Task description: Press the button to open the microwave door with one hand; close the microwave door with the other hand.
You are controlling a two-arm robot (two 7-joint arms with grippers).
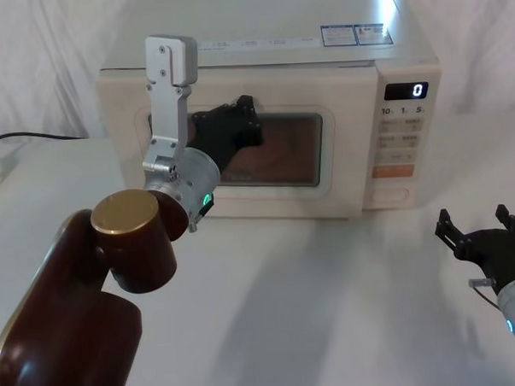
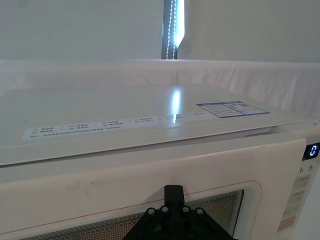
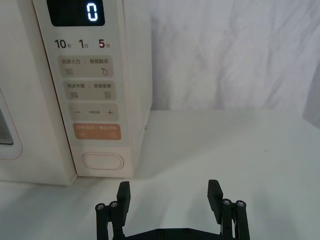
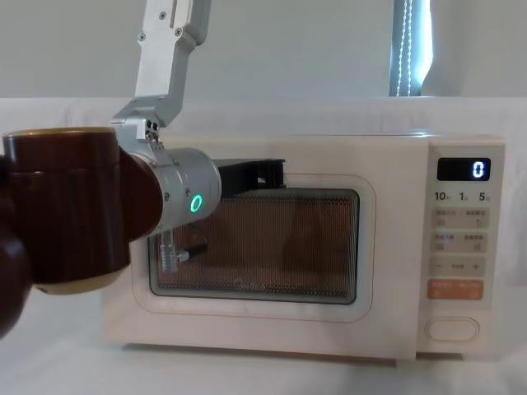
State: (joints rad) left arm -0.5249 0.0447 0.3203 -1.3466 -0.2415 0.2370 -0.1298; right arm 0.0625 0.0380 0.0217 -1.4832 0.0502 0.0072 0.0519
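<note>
My left claw (image 1: 244,117) rests on the shut door (image 1: 240,194); the claw is closed. My right claw (image 3: 170,192), open and empty, should press the button (image 3: 102,161) squarely.

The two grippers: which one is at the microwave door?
The left gripper, against the microwave door at its window's upper edge. The right gripper hangs apart, low before the control panel.

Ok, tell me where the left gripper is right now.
In the head view the left gripper is up against the microwave door, at the upper left part of its dark window; the chest view shows it there too.
</note>
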